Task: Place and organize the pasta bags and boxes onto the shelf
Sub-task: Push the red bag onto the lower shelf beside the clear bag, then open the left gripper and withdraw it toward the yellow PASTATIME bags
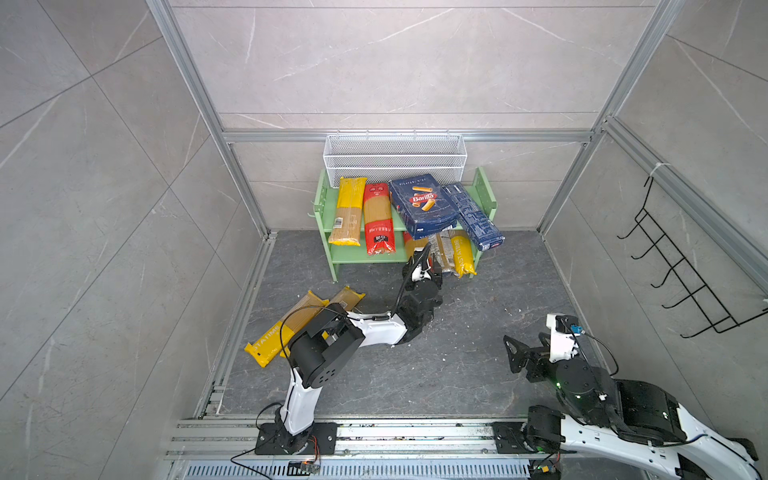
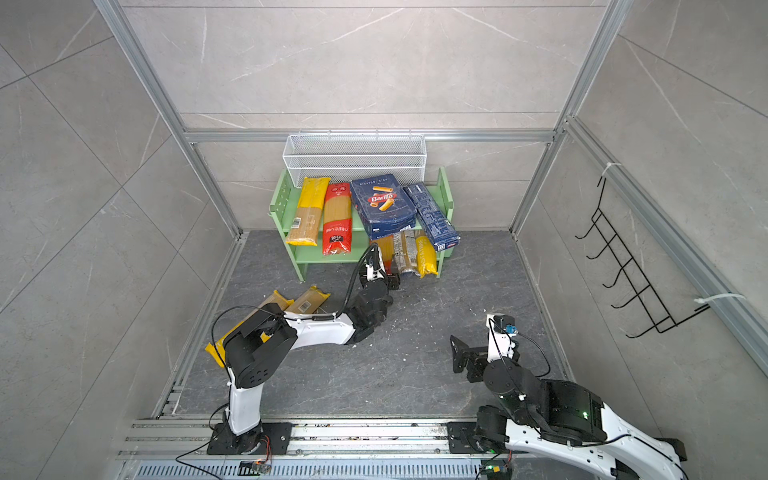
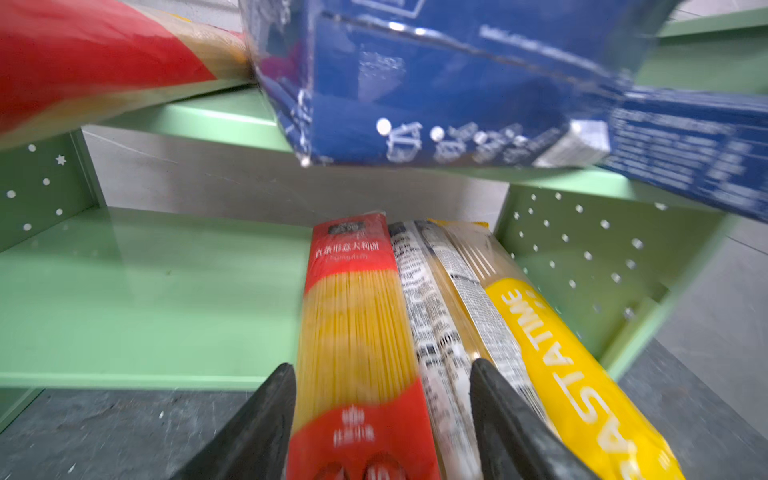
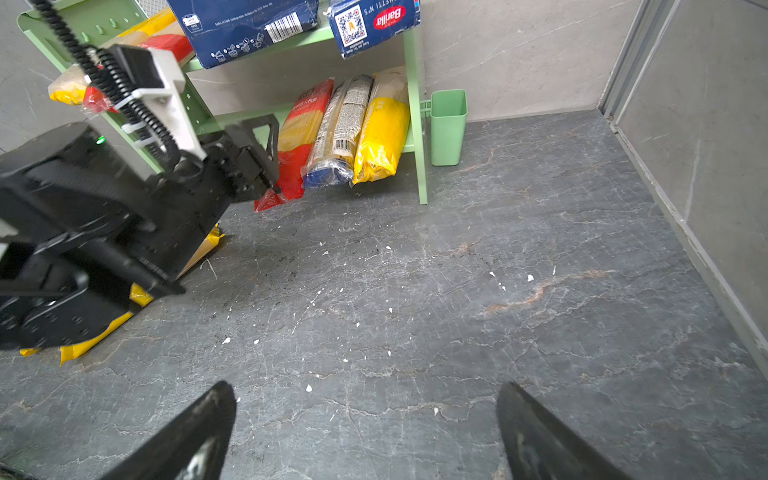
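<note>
Grey stone-look walls box in a dark marbled desk [image 1: 415, 374]. In both top views the light green shelf [image 1: 361, 255] stands at the back wall. A Barilla rigatoni box [image 1: 422, 203] and a narrow blue spaghetti box [image 1: 473, 216] overhang its top board, beside two more packets. The left gripper [image 1: 426, 264] sits at the lower board's front, right of centre. Two spaghetti packets [image 1: 270, 334] lie on the desk at left centre, partly under that arm. The right gripper [image 1: 512, 353] hangs at lower right.

Left wrist view: black fingers [image 3: 257, 424] stand apart, straddling the red spaghetti packet [image 3: 357, 332]. It lies on the lower board, side by side with a print-covered packet [image 3: 432, 332] and a yellow PASTATIME bag [image 3: 561, 374]. The release looks likely to go best with the fingers spread wider and drawn straight back, so the packet's overhanging end is not dragged off.

Right wrist view: the right arm's fingers [image 4: 199, 424] stand wide apart over bare desk, holding nothing.
</note>
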